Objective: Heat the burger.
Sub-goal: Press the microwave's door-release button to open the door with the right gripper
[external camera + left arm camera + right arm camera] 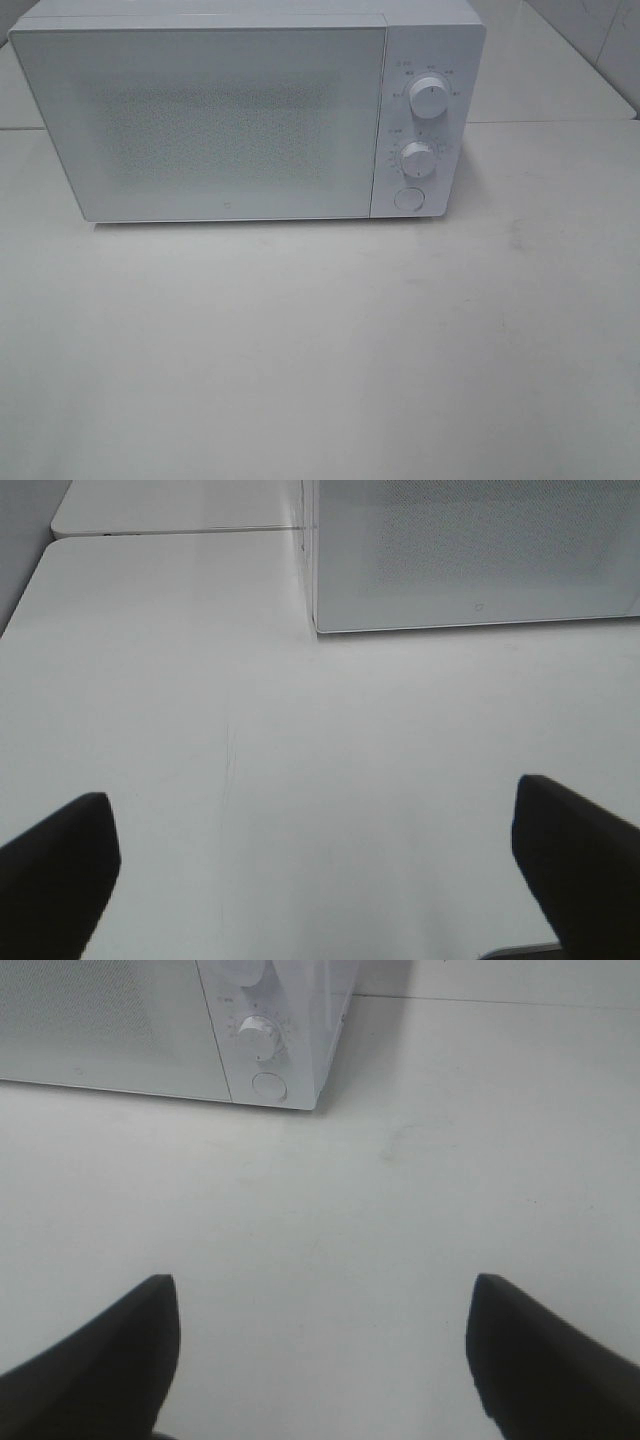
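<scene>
Burger not visible; left pincer (310,805) and right pincer (322,1285) both spread wide, holding nothing, over the table (300,700).

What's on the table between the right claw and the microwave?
Nothing. Only bare white table lies between the right claw and the microwave, as the right wrist view shows.

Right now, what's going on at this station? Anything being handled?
Nothing is being handled. A closed white microwave sits on the table. The left gripper and right gripper both hover open and empty over the table in front of it, touching nothing. No burger shows in any view, so heating it has not visibly begun.
</scene>
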